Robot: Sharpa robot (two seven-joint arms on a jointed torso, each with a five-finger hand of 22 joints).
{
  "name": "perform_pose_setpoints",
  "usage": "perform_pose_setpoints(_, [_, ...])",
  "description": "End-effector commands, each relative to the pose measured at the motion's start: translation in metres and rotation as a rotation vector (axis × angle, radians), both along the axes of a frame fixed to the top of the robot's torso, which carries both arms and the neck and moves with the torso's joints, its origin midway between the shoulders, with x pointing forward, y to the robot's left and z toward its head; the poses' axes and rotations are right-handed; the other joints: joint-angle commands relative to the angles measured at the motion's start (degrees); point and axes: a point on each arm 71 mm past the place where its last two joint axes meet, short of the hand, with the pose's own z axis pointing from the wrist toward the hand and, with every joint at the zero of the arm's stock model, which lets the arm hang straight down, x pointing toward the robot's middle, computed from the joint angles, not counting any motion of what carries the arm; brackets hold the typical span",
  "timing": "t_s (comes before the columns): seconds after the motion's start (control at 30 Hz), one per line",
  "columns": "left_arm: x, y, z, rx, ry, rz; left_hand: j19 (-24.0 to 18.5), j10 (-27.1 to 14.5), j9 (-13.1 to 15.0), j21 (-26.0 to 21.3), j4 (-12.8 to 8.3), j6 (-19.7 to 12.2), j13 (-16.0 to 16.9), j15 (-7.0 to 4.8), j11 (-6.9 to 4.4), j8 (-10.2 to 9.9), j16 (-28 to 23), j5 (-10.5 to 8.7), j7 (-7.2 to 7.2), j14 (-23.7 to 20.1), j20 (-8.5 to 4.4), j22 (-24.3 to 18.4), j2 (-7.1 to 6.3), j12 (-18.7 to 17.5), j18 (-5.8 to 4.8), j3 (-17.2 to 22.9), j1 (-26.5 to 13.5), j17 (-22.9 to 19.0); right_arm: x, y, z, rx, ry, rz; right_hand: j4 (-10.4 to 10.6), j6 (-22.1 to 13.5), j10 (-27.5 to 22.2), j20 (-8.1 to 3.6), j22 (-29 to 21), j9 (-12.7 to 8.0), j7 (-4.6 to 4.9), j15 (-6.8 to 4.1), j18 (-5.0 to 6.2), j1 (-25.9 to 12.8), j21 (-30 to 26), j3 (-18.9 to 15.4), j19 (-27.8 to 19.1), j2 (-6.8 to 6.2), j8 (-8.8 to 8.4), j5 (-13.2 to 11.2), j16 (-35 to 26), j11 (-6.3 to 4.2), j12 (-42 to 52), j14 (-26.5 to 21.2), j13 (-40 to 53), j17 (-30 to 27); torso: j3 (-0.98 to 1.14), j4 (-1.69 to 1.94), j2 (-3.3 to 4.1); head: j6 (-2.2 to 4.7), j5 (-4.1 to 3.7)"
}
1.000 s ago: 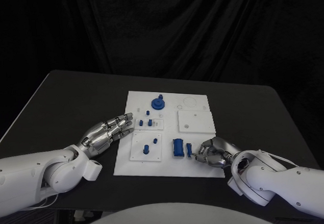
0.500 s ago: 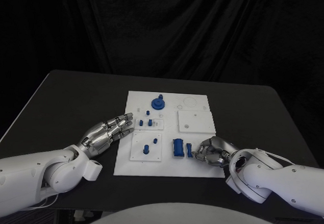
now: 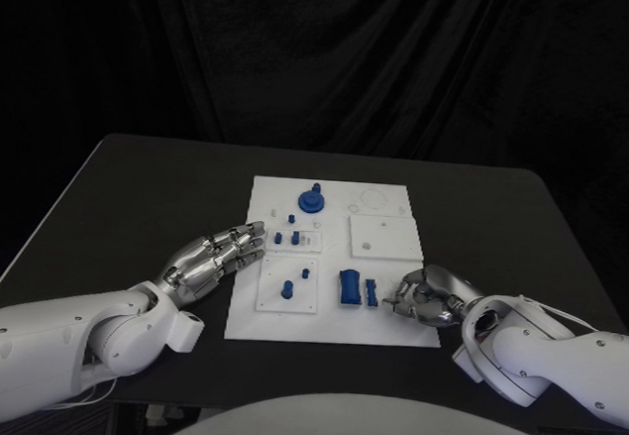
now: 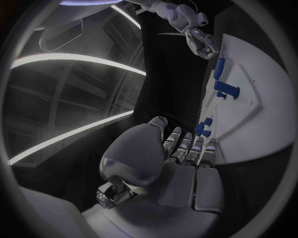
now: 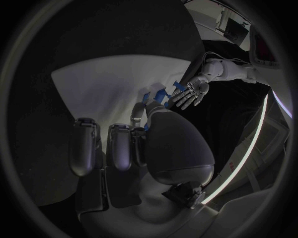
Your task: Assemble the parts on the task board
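Blue parts (image 3: 351, 287) standing and lying on white task board (image 3: 379, 331).
Left hand (image 3: 212, 259) flat, fingers spread, empty, at board's 9 o'clock; right hand (image 3: 427, 295) curled at 4 o'clock, grasp unclear.

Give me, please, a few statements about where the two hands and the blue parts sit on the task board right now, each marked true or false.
1. The left hand lies with its fingers stretched out at the task board's left edge, holding nothing. True.
2. The right hand hovers over the board's far end. False: it sits at the near right corner, fingers curled beside a blue cylinder.
3. A round blue part stands near the board's far edge. True.
4. The blue cylinder lies off the board on the black table. False: it lies on the board.
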Motion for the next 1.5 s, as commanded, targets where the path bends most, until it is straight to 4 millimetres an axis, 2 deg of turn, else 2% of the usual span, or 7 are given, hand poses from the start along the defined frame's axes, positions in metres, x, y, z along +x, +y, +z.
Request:
perform_pose_setpoints(0.03, [-0.001, 0.002, 0.011, 0.008, -0.11, 0.095, 0.6, 0.75, 0.08, 0.33, 0.58, 1.28, 0.08, 0.38, -0.02, 0.36, 1.2, 0.57, 0.24, 0.36, -0.01, 0.32, -0.78, 1.09, -0.65, 0.22, 0.08, 0.15, 0.012, -0.006, 0.019, 0.066, -0.176, -0.035, 0.15, 0.89, 4.43, 0.59, 9.07, -1.69, 0.49, 0.63, 1.71, -1.85, -4.08, -0.84, -0.96, 0.49, -2.0, 1.28, -2.67, 0.39, -0.73, 1.91, 13.0, -3.89, 0.07, 0.05, -0.09, 0.0, -0.06])
perform_pose_setpoints(0.6, [0.022, -0.013, 0.06, -0.107, -0.21, 0.065, -2.68, -0.68, -0.49, -1.49, 5.07, -2.04, -0.68, -5.31, -4.74, -1.46, -6.18, -18.57, -0.3, -2.55, -0.9, -2.17, 2.37, -6.04, 3.34, -10.91, -13.67, -1.08, 0.05, -0.022, 0.072, 0.405, -0.485, -0.142, 0.27, 1.47, -38.0, 13.43, -32.08, -23.75, 12.5, 16.31, 5.41, -20.31, -73.0, -8.92, -32.81, 3.51, -30.96, 7.8, -66.9, 14.47, -67.62, -32.59, -55.43, -60.15, 1.21, -0.6, -6.14, 0.0, -0.84])
perform_pose_setpoints(0.73, [0.027, -0.018, 0.06, -0.131, -0.201, 0.08, -3.04, -1.74, -0.94, -1.67, 5.11, -6.2, -0.87, -6.82, -5.39, -2.54, -8.57, -21.52, -3.19, -2.92, -2.1, -2.54, 2.39, -8.15, 3.77, -12.24, -14.72, -1.5, 0.054, -0.018, 0.065, 0.564, -0.384, -0.125, 0.37, -10.19, -53.78, 18.1, -57.02, -28.66, 7.11, 22.33, 2.62, -19.37, -75.71, -10.03, -69.99, 2.91, -39.78, 1.86, -75.11, 17.16, -77.0, -48.33, -61.85, -65.36, 1.4, -0.79, -6.85, 0.0, -0.71])
perform_pose_setpoints(0.87, [0.033, -0.023, 0.057, -0.143, -0.201, 0.086, -3.33, -2.56, -1.21, -1.87, 4.95, -8.93, -1.03, -7.09, -6.91, -2.84, -9.6, -22.3, -5.62, -2.91, -2.9, -2.92, 1.57, -9.64, 3.66, -14.01, -14.67, -1.71, 0.053, -0.015, 0.057, 0.708, -0.314, -0.082, 0.55, -27.59, -72.91, 18.43, -65.05, -34.39, -0.06, 20.51, 0.91, -18.76, -76.04, -10.55, -78.71, 2.03, -46.58, -5.03, -78.3, 12.17, -82.98, -72.64, -67.42, -70.19, 1.71, -1.22, -7.05, 0.0, -0.01])
perform_pose_setpoints(1.0, [0.036, -0.026, 0.055, -0.147, -0.197, 0.083, -3.33, -2.56, -1.21, -1.87, 4.95, -8.93, -1.03, -7.09, -6.91, -2.84, -9.6, -22.3, -5.62, -2.91, -2.9, -2.92, 1.57, -9.64, 3.66, -14.01, -14.67, -1.71, 0.052, -0.015, 0.053, 0.771, -0.299, -0.061, 0.55, -27.59, -72.91, 18.43, -65.05, -34.39, -0.06, 20.51, 0.91, -18.76, -76.04, -10.55, -78.71, 2.03, -46.58, -5.03, -78.3, 12.17, -82.98, -72.64, -67.42, -70.19, 1.75, -1.27, -6.65, 0.0, 0.24])
perform_pose_setpoints(1.23, [0.039, -0.032, 0.048, -0.013, -0.096, 0.061, -3.57, -3.73, -2.68, -2.08, -11.77, -20.42, -2.53, -14.55, -10.83, -4.27, -9.79, -33.53, -6.24, -2.9, -16.81, -3.3, -10.05, -20.24, -6.57, 0.11, -64.12, -1.76, 0.062, -0.013, 0.056, 0.622, -0.339, -0.139, -16.52, -43.53, -84.05, 1.36, -74.93, -39.44, 1.02, 7.96, -2.4, -60.17, -77.19, -4.17, -84.0, 2.53, -50.4, -23.59, -82.85, 4.61, -89.85, -83.99, -74.94, -73.06, 1.77, -1.09, -6.43, 1.38, 0.03])
perform_pose_setpoints(1.5, [0.059, -0.044, 0.062, 0.07, -0.128, 0.186, -3.57, -3.73, -2.68, -2.08, -11.77, -20.42, -2.53, -14.55, -10.83, -4.27, -9.79, -33.53, -6.24, -2.9, -16.81, -3.3, -14.33, -20.24, -6.57, 0.11, -78.85, -1.76, 0.091, 0.011, 0.07, 0.761, -0.344, -0.286, -16.52, -47.88, -84.05, 1.36, -74.93, -39.44, 1.02, 7.96, -2.4, -71.53, -77.19, -4.17, -84.0, 2.53, -50.4, -23.59, -82.85, 4.61, -89.85, -83.99, -74.94, -73.06, 2.42, -1.16, -5.34, 6.71, 0.05])
